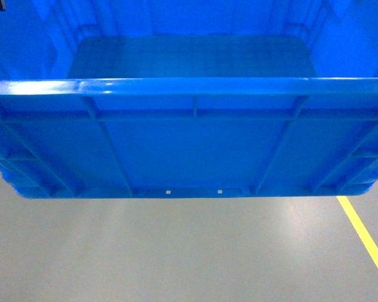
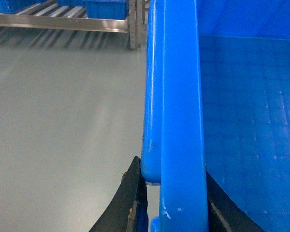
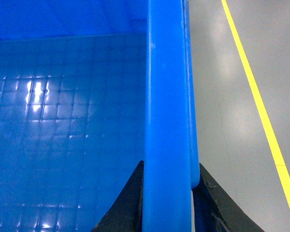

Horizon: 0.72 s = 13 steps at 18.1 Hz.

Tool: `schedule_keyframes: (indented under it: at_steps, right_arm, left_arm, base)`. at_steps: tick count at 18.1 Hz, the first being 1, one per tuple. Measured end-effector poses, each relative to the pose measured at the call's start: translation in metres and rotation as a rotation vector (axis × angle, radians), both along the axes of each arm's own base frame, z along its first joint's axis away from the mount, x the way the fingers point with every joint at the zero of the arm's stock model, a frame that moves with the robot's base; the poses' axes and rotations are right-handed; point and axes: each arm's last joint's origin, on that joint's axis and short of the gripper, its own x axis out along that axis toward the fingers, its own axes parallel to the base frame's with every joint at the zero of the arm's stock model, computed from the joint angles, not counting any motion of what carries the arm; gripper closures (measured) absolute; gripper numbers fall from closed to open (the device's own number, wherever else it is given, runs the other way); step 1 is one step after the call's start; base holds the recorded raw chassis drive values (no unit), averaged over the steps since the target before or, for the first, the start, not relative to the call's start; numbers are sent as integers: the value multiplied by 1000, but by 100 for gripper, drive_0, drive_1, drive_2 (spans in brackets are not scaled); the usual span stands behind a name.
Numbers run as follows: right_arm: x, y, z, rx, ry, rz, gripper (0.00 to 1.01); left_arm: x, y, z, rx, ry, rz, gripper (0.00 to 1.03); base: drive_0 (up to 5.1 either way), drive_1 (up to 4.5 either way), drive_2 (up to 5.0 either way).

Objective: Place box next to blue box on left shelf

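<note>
Only the left wrist view shows the left shelf (image 2: pixel 63 19) with another blue crate (image 2: pixel 106 8) on it, far across bare grey floor (image 2: pixel 63 121). The head view shows the box (image 1: pixel 189 138) held above the floor, nothing inside it. The left pincer (image 2: pixel 173 203) clamps its left rim and the right pincer (image 3: pixel 168 203) clamps its right rim, beside a yellow floor line (image 3: pixel 256 96)
</note>
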Motion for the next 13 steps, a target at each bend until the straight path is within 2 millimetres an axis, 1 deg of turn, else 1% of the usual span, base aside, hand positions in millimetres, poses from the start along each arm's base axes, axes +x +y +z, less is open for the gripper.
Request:
schedule_keyframes:
  at_steps: [13]
  right_arm:
    - [0,0,0,0,1,-1,80]
  left_arm:
    - [0,0,0,1,0,-1,86]
  base:
    - [2,431,-428]
